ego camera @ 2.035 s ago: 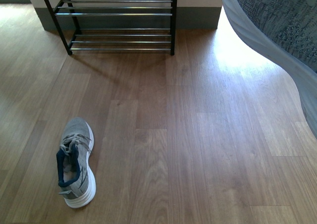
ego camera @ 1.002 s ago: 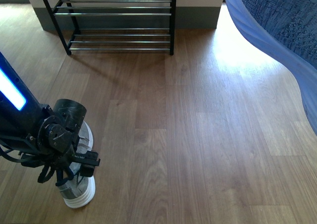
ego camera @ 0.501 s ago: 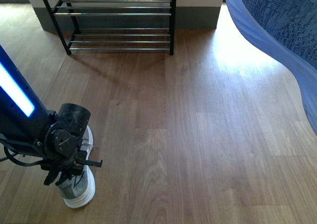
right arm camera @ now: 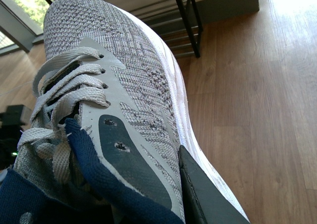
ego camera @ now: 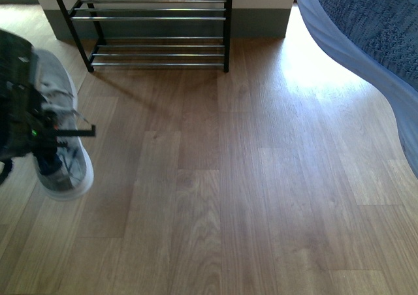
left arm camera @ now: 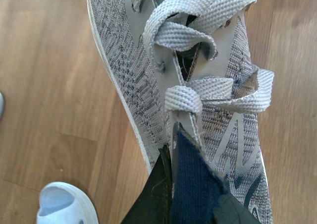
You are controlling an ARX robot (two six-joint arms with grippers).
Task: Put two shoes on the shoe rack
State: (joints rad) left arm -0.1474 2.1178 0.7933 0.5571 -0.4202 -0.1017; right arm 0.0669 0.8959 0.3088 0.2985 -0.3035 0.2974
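My left claw (left arm camera: 190,204) pinched the grey sneaker (left arm camera: 143,90) by its navy tongue (left arm camera: 195,182), and my right claw (right arm camera: 163,204) gripped the other sneaker (right arm camera: 133,80); both looked soft and light.

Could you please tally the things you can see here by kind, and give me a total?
Grey knit sneakers: 2, the left sneaker and the right sneaker
Pale blue-white slide: 1, only partly in view
Shoe rack: 1
Total: 4
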